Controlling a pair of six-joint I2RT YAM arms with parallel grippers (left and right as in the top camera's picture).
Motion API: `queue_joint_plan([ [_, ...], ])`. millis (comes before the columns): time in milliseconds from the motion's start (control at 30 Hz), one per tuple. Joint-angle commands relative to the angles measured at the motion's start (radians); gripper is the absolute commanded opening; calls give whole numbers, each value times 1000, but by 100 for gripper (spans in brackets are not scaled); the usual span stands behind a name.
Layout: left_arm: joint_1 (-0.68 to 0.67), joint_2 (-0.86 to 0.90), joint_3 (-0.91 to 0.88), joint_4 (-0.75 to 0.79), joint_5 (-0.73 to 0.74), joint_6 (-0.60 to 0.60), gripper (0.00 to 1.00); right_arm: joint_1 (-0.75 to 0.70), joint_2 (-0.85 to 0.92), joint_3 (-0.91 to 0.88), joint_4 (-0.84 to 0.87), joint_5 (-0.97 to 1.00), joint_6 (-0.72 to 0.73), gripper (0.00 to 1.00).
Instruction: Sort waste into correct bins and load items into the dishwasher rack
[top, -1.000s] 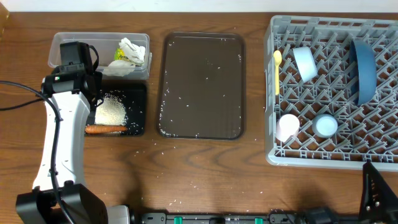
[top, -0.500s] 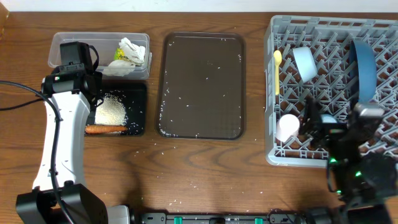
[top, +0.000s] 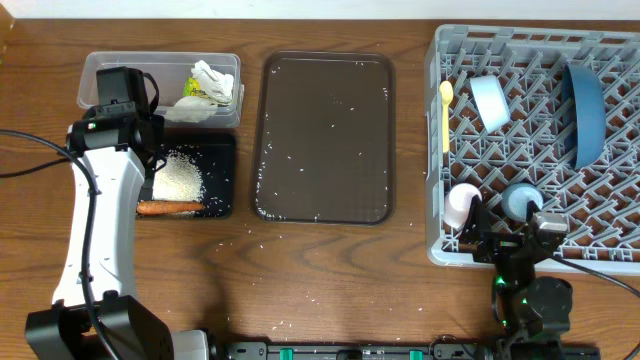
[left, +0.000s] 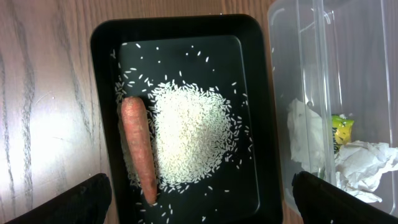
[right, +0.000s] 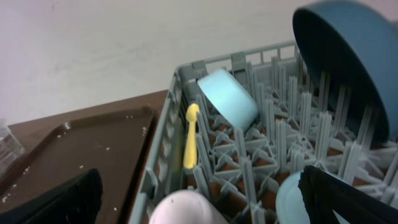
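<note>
The grey dishwasher rack (top: 520, 40) (right: 163, 152) holds a dark blue plate (top: 585, 110) (right: 348, 56), a light blue bowl (top: 490, 100) (right: 227, 96), a pale yellow spoon (top: 446, 115) (right: 191, 140), a pink-white cup (top: 462, 203) (right: 186, 210) and a light blue cup (top: 520, 200) (right: 292, 199). My right gripper (top: 510, 232) (right: 199, 199) hangs open at the rack's front edge, above the two cups and holding nothing. My left gripper (left: 199, 193) is open over the black tray (top: 222, 175) (left: 99, 74), where rice (left: 189, 134) and a carrot stick (left: 138, 146) lie. In the clear tub (top: 110, 70) (left: 367, 62) are tissues (top: 212, 80) (left: 357, 165) and a wrapper (left: 342, 129).
A dark brown serving tray (top: 325, 140) sprinkled with rice grains lies between the bins and the rack. A few loose grains (top: 275, 325) dot the wooden table near the front edge. My left arm (top: 100, 200) stretches along the left side.
My right arm has come in from the bottom right corner, passed over the rack's front right, and now sits at the rack's front edge by the cups. The left arm is still.
</note>
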Motion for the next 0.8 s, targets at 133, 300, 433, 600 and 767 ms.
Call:
queue_joint_plan([
  [133, 3, 5, 5, -6, -9, 14, 96, -11, -95, -63, -12, -20, 34, 99],
  [300, 3, 5, 5, -6, -10, 14, 96, -11, -109, -63, -15, -58, 32, 99],
  [433, 3, 5, 5, -6, -10, 14, 96, -11, -109, -63, -16, -58, 32, 99],
  [600, 3, 5, 5, -6, -10, 14, 96, -11, -109, -63, -16, -58, 32, 99],
  [767, 3, 5, 5, -6, -10, 14, 96, -11, -109, -63, -16, -58, 32, 99],
])
